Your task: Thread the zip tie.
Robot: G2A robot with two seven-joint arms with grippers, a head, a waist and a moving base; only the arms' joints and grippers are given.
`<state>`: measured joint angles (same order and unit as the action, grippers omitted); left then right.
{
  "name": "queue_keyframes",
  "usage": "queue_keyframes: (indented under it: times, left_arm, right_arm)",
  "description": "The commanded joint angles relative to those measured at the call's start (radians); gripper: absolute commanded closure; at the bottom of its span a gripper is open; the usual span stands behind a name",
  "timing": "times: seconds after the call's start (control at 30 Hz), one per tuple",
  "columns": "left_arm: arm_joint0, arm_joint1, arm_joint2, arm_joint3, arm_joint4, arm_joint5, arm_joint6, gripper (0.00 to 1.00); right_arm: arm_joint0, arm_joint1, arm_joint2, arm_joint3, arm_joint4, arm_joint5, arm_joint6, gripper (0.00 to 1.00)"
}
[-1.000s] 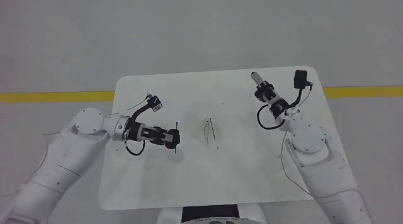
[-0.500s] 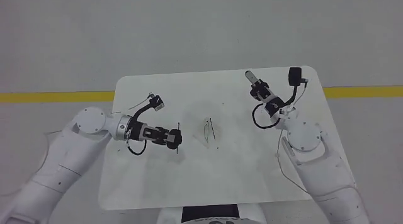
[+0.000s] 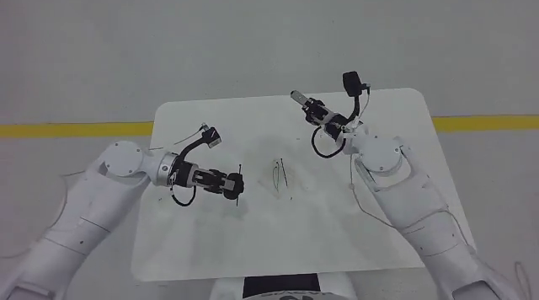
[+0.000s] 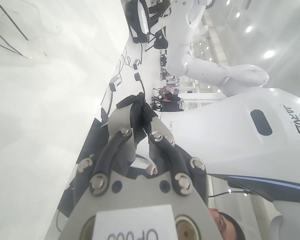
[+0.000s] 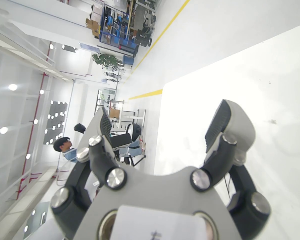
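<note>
Now, left gripper (image 3: 234, 184): clenched on the tie. You find it well above the left half of the table, pointing toward the middle. In your left wrist view its two fingers (image 4: 120, 123) press together at the tips around dark padding.
Tie (image 3: 238, 170): black and thin, pinched crosswise at the left gripper's tips. One end sticks out toward the far side of the table and the other toward the near side. It is held clear of the spare ties, just beside them on their left.
Right gripper (image 3: 296, 96): released and holding nothing. Your right wrist view shows its ribbed pads (image 5: 216, 123) spread wide with bare table between them. You see it at the far edge of the table, right of centre, well apart from the left gripper and from the tie.
Spare ties (image 3: 280, 174): a few thin black strips lying close together near the middle of the table, running roughly far to near. Neither gripper touches them.
Clear plastic (image 4: 27, 13): a see-through sheet or bag lying flat with the spare ties; you cannot tell which.
Table (image 3: 354, 233): white, with rounded corners.
Yellow line (image 3: 76, 129): on the floor, passing behind the table on both sides.
</note>
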<state>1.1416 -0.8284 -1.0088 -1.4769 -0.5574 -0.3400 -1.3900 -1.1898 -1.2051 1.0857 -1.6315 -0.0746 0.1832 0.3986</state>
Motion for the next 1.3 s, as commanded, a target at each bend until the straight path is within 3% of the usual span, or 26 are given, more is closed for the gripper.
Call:
queue_keyframes:
  times: [0.0, 0.3, 0.4, 0.47, 0.67, 0.8, 1.03, 1.1, 1.27]
  left_arm:
    - [0.001, 0.003, -0.011, 0.002, -0.003, 0.000, 0.000, 1.00]
    - [0.002, 0.007, -0.017, -0.009, 0.015, 0.000, 0.000, 1.00]
    - [0.006, 0.004, -0.008, -0.005, 0.021, 0.013, 0.038, 1.00]
    - [-0.001, 0.000, 0.003, -0.001, -0.013, 0.000, 0.000, 1.00]
    - [-0.024, 0.005, 0.043, -0.005, -0.045, 0.000, 0.000, 1.00]
    - [-0.041, 0.013, 0.052, 0.026, -0.036, 0.000, 0.000, 1.00]
    - [-0.041, 0.013, 0.052, 0.026, -0.036, 0.000, 0.000, 1.00]
    - [-0.036, 0.011, 0.058, 0.018, -0.023, 0.003, 0.029, 1.00]
    - [-0.047, 0.002, 0.076, 0.030, -0.048, 0.000, 0.000, 1.00]
  right_arm:
    - [0.015, -0.005, -0.016, 0.007, 0.005, -0.002, 0.005, 0.00]
    - [0.017, -0.007, -0.017, 0.008, 0.014, -0.009, 0.007, 0.00]
    - [0.007, -0.009, -0.021, 0.015, 0.066, -0.059, 0.059, 0.00]
    - [0.014, -0.010, -0.025, 0.034, 0.116, -0.107, 0.126, 0.00]
    - [0.065, -0.018, -0.054, 0.108, 0.231, -0.203, 0.316, 0.00]
    - [0.106, -0.023, -0.085, 0.154, 0.249, -0.211, 0.408, 0.00]
    - [0.106, -0.023, -0.085, 0.154, 0.249, -0.211, 0.408, 0.00]
    - [0.099, -0.024, -0.087, 0.153, 0.254, -0.211, 0.404, 0.00]
    - [0.094, -0.031, -0.097, 0.182, 0.407, -0.257, 0.513, 0.00]
